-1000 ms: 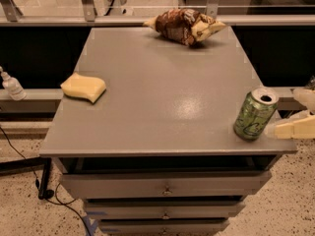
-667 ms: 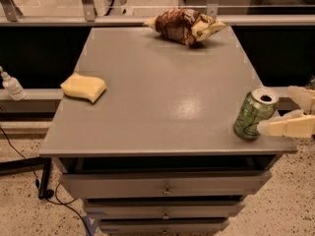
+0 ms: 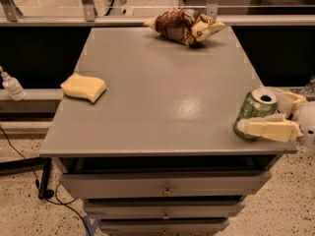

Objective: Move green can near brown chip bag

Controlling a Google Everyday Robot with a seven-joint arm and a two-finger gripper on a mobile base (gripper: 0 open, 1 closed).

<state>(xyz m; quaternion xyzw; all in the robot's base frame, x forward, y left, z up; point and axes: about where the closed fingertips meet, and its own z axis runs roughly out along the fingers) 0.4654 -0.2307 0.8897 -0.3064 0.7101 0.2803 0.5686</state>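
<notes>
We find the green can [image 3: 256, 107] at the front-right corner of the worktop [image 3: 162, 92] with the hand [image 3: 259, 111] open astride it, nothing gripped; an off-centre closure could knock it over that edge, far from the brown chip bag [image 3: 184, 26] at the back edge.

Gripper [image 3: 263, 114] at green can [image 3: 252, 111], open tabletop [image 3: 162, 92], sponge [image 3: 83, 86] left

Grey table [image 3: 162, 68] fills the middle, a pale yellow sponge [image 3: 83, 87] near its left edge. Drawers [image 3: 165, 187] below. A small bottle [image 3: 11, 85] stands far left. The gripper [image 3: 258, 111] sits at the near right corner.
</notes>
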